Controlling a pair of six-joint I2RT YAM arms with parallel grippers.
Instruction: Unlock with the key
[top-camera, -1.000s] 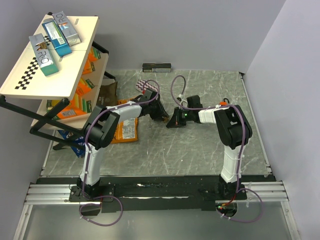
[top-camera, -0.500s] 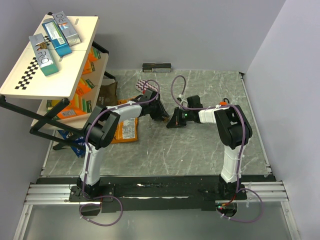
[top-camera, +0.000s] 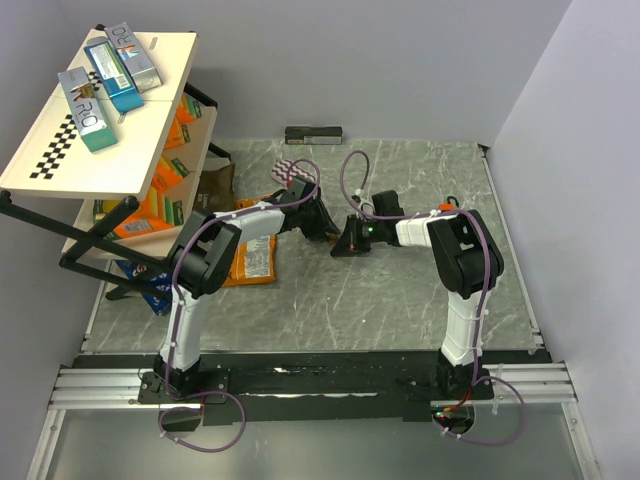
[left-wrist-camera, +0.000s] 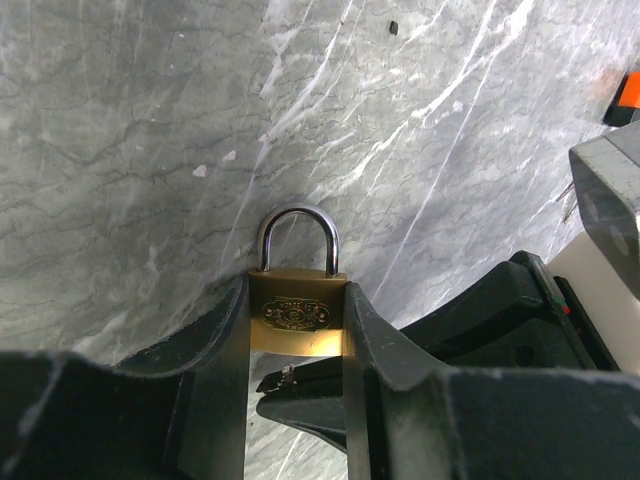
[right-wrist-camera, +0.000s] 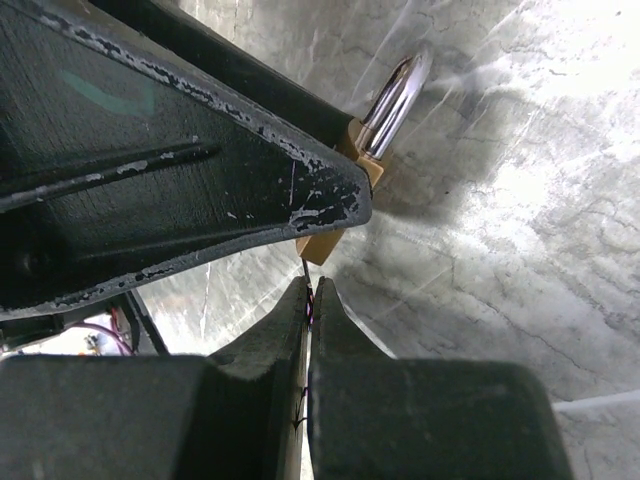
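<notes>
The left tool (left-wrist-camera: 296, 290) grasps the brass padlock (left-wrist-camera: 296, 315); the right tool (right-wrist-camera: 309, 292) is clenched on the thin key (right-wrist-camera: 305, 268) just below it. A crooked approach may make the key slip or bend.

The left arm (top-camera: 255, 218) and right arm (top-camera: 458, 330) are white links joined by bulky black joints on black bases (top-camera: 180, 380), each trailed by a purple cable (top-camera: 355, 168) fastened with white ties that coils beside its base. A small green light (top-camera: 368, 229) glows on the right wrist. The fingers (right-wrist-camera: 200, 190) are matt black, one edge scuffed pale and chipped.
</notes>
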